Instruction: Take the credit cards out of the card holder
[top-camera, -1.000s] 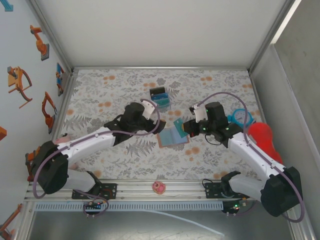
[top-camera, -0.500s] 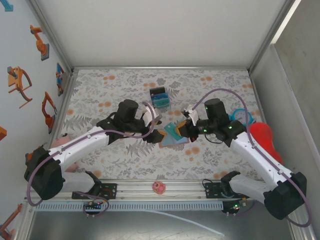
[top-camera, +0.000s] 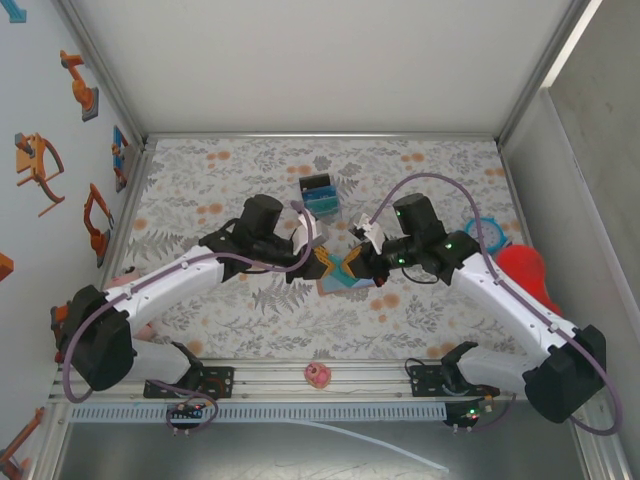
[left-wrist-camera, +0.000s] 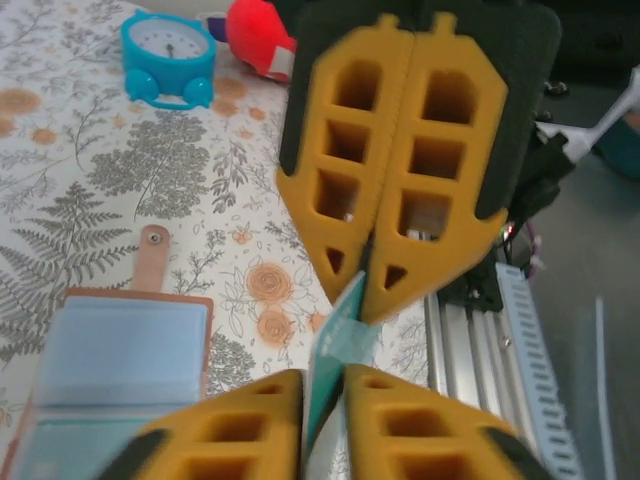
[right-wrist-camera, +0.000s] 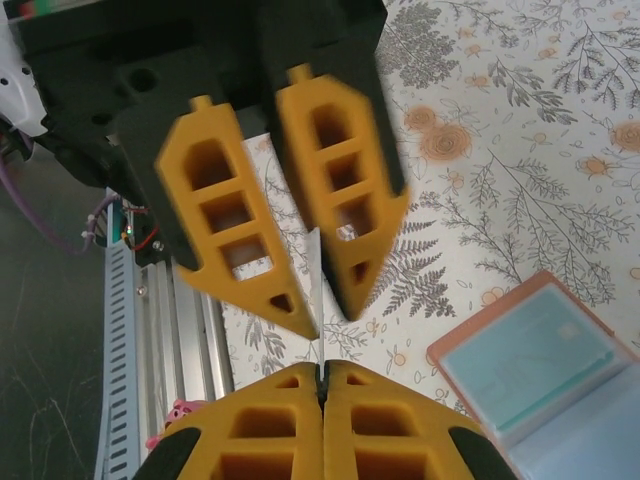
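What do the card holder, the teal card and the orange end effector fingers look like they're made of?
The card holder looks like leather or imitation: matte tan rim and strap tab, with glossy, plastic-looking pockets. The credit card seems thin stiff plastic, teal. The end effector fingers look like plastic, perhaps printed: matte orange with lattice cut-outs.

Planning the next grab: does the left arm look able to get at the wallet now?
Probably not: the left gripper is closing on the card the right gripper pinches, so its jaws are busy; the open wallet lies uncovered nearby.
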